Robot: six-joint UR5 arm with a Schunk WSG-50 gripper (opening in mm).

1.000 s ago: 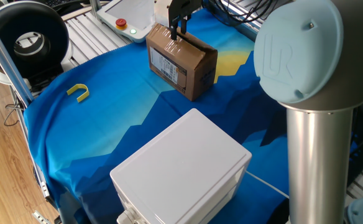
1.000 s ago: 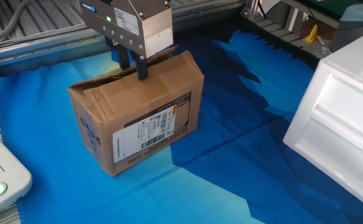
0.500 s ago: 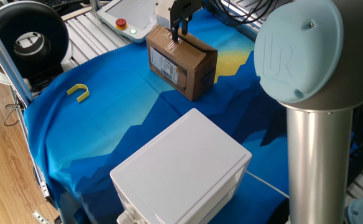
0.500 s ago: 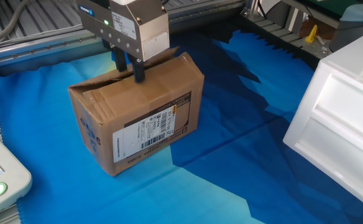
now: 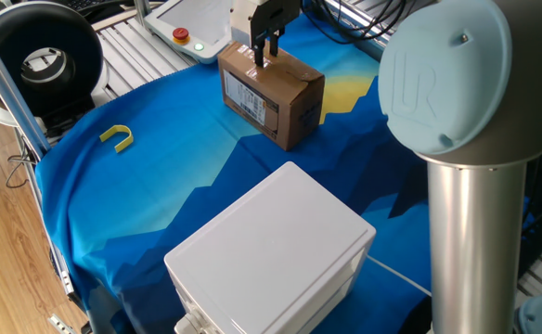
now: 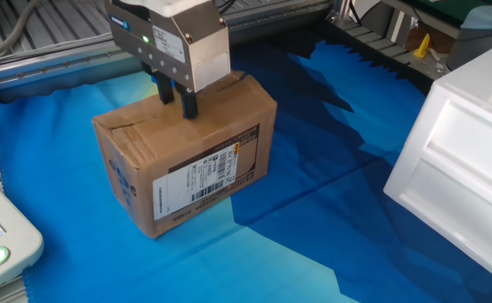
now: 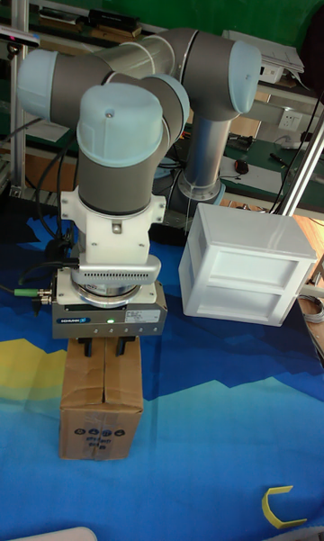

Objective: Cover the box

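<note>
The box (image 5: 271, 97) is a small brown cardboard carton standing on the blue cloth at the far side of the table, with its white barcode label (image 6: 208, 172) on one side. Its top flaps lie folded down nearly flat; the seam shows in the tall fixed view on the box (image 7: 101, 406). My gripper (image 6: 177, 103) points straight down over the box (image 6: 187, 164), fingertips on or just above the top flaps near the far edge. The two fingers stand a little apart with nothing between them. The same gripper (image 5: 264, 57) (image 7: 103, 350) sits at the box top in every view.
A large white plastic box (image 5: 271, 250) (image 6: 465, 160) (image 7: 247, 275) stands on the cloth on the near side. A yellow U-shaped piece (image 5: 117, 137) lies to the left. A white pendant (image 5: 183, 23) with a red button rests behind the carton. The arm's grey column (image 5: 466, 213) rises at the right.
The far flap that stood raised behind the fingers now lies lower on the box top. The gripper has moved down slightly toward the top; the box has not moved.
</note>
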